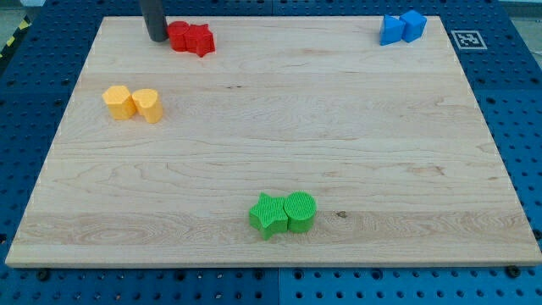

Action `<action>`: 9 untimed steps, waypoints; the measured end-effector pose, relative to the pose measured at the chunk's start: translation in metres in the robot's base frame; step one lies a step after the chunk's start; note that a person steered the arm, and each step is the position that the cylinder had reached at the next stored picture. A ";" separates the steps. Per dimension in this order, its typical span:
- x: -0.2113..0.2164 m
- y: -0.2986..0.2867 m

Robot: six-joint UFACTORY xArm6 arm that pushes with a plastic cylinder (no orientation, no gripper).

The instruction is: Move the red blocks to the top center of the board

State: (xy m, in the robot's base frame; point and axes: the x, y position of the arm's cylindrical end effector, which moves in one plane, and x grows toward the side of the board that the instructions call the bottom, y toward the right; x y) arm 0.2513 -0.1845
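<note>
Two red blocks sit touching near the board's top left: a rounded one (179, 36) on the left and a star-shaped one (201, 39) on the right. My tip (157, 39) is the lower end of the dark rod, just to the left of the rounded red block, very close to it or touching it. The wooden board (279, 144) fills most of the view.
Two yellow blocks (133, 102) sit side by side at the left. Two blue blocks (402, 27) sit at the top right corner. A green star block (268, 213) and a green round block (299, 210) touch near the bottom centre.
</note>
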 end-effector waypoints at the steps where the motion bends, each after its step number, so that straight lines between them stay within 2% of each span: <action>1: 0.018 0.016; 5: 0.007 0.052; 9: 0.002 0.113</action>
State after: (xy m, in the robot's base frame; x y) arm 0.2533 -0.0718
